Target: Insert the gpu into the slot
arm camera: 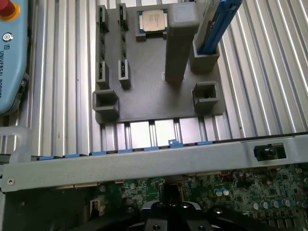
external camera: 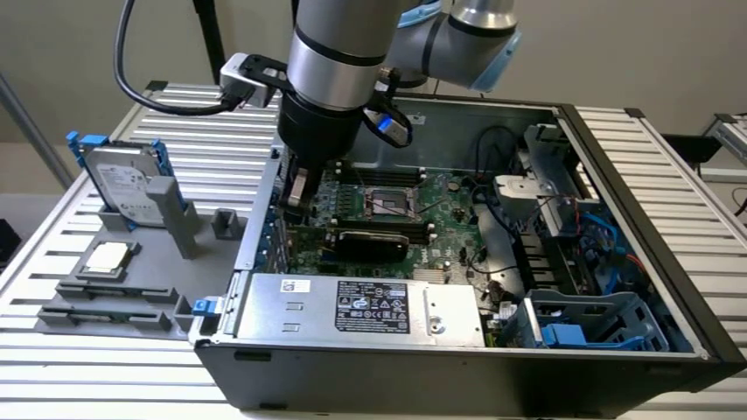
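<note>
Arm (external camera: pixel 338 52) down inside the open computer case (external camera: pixel 467 381), gripper (external camera: pixel 300 199) low over the green board (external camera: pixel 450 206) at its end on the exterior view's left, close to the case wall. Closed, with nothing in it. Black card (external camera: pixel 371 238) across the board, between the square silver socket (external camera: pixel 391 203) and the grey power-supply box (external camera: pixel 362 306), its end on the exterior view's left just beside the gripper; touching or apart, cannot tell, nor whether pushed home. On the ribbed worktop (external camera: pixel 105 385) outside the case, a grey holder (external camera: pixel 111 306) with a processor chip (external camera: pixel 108 256) lying flat and a hard drive (external camera: pixel 121 182) upright in blue rails. Pale blue control pendant (arm camera: pixel 9 57) on the worktop near the holder.
</note>
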You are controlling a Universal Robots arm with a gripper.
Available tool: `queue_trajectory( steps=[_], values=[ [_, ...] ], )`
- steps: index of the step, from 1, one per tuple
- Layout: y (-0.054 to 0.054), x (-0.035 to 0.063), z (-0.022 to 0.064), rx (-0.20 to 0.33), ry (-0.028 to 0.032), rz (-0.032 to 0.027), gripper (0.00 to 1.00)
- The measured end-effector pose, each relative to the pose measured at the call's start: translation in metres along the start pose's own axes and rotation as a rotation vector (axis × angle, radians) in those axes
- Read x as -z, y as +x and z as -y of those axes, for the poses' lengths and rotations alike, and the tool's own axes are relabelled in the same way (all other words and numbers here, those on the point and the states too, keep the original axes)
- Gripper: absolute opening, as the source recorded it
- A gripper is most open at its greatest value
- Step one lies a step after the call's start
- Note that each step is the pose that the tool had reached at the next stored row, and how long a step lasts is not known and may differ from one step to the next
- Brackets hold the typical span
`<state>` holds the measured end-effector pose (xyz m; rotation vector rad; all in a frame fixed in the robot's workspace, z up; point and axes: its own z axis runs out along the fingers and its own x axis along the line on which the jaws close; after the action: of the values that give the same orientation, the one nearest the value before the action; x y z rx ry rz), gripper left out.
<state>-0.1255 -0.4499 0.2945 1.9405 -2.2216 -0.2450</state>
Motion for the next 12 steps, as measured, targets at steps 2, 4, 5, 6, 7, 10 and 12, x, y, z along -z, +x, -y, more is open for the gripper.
queue_trajectory(
  steps=[2,4,5,6,7,10,12],
  values=[
    [-0.0002,0.0000,0.0000,-0.008,-0.0007,0.0017,0.11],
    [-0.0007,0.0000,0.0000,-0.013,-0.0010,0.0025,0.11],
    [-0.0010,0.0000,0.0000,-0.014,-0.0011,0.0028,0.11],
    [-0.0014,0.0000,-0.0002,-0.016,-0.0011,0.0032,0.11],
    [-0.0018,0.0000,-0.0003,-0.017,-0.0012,0.0035,0.11],
    [-0.0018,-0.0001,-0.0004,-0.019,-0.0014,0.0037,0.11],
    [-0.0018,-0.0001,-0.0004,-0.019,-0.0016,0.0036,0.11]
  ],
)
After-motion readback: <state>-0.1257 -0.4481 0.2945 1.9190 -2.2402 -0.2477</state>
